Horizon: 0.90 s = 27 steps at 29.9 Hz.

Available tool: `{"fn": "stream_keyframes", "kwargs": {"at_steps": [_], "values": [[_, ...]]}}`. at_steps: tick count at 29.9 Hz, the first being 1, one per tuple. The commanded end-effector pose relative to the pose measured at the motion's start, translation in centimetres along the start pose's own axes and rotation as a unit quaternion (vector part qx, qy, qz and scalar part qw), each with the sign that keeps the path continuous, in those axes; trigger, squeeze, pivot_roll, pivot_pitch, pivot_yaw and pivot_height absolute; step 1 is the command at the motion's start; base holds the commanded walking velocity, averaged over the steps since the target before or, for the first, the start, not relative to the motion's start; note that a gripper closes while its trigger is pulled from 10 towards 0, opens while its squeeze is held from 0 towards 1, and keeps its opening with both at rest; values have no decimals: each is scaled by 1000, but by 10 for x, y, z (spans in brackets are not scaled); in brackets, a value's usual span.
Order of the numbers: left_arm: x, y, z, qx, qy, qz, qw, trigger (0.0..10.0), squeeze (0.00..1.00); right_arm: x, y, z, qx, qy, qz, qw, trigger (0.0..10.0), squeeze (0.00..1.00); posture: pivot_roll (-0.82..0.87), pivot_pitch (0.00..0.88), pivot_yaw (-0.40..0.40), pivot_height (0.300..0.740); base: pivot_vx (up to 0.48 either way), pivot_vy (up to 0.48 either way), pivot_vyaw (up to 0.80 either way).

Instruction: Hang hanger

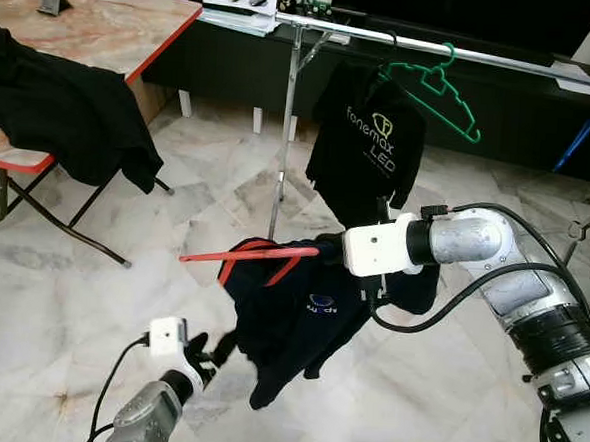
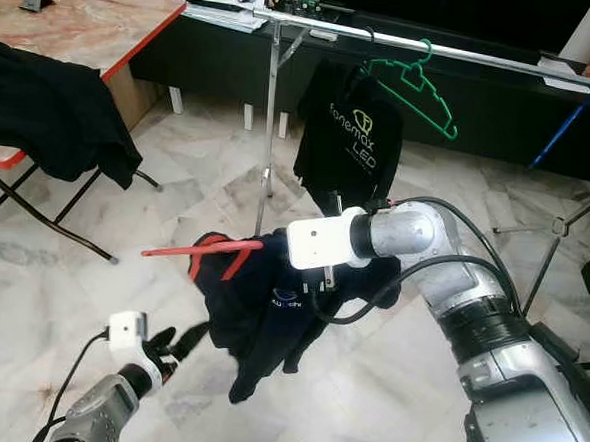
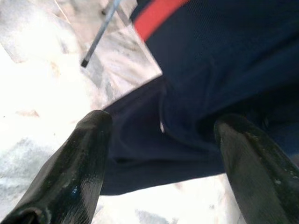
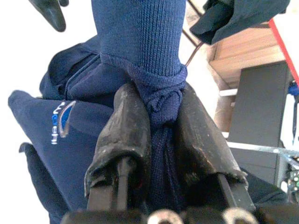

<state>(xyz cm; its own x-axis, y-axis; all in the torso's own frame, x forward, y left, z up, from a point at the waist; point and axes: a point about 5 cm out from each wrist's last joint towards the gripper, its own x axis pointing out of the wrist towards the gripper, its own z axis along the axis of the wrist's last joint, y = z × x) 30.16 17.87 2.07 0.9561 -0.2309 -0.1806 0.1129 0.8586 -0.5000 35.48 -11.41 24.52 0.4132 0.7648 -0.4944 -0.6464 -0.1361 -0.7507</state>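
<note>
The red hanger, partly threaded into a navy shirt, is held in mid-air in the middle of the scene, below and nearer than the clothes rail. One red arm juts out to the left, bare of cloth; the rest is buried in the garment, and the hook cannot be made out. The right gripper is clamped on the bunched ribbed collar of the shirt, as the right wrist view shows, so that shirt and hanger are carried together by the neck and the body of the garment is left to hang freely.

The left gripper is held low and near, its fingers spread, with the shirt's lower hem lying between them but not pinched; it is judged to be placed there to steady or straighten the drooping cloth.

On the rail a green hanger and a black printed shirt are already hung. A lift up and away toward the rail is judged to remain. Black clothing lies on the folding table at far left.
</note>
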Motion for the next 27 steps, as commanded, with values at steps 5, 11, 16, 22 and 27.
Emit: {"fn": "stream_keyframes", "kwargs": {"at_steps": [5,11,16,22,27], "values": [[-1,-2,-9,-29,16,-9,999,10000,0,-10,-9,15,-7,-35,-25,999,0,0,-74,146,-80,740,0,0,0],[4,-8,-5,-39,5,-31,999,10000,0,-12,-11,23,-9,-50,-25,998,0,0,-85,155,-89,740,0,0,0],[5,-11,-4,-38,8,-51,998,10000,0,-14,-12,29,-13,-57,-23,998,0,0,-89,157,-90,740,0,0,0],[5,-9,-1,-38,1,-45,998,10000,0,-17,-12,33,-16,-62,-20,998,0,0,-97,164,-96,740,0,0,0],[4,-1,3,-40,-13,-9,999,10000,0,-19,-13,35,-18,-63,-18,998,0,0,-103,169,-101,740,0,0,0]]}}
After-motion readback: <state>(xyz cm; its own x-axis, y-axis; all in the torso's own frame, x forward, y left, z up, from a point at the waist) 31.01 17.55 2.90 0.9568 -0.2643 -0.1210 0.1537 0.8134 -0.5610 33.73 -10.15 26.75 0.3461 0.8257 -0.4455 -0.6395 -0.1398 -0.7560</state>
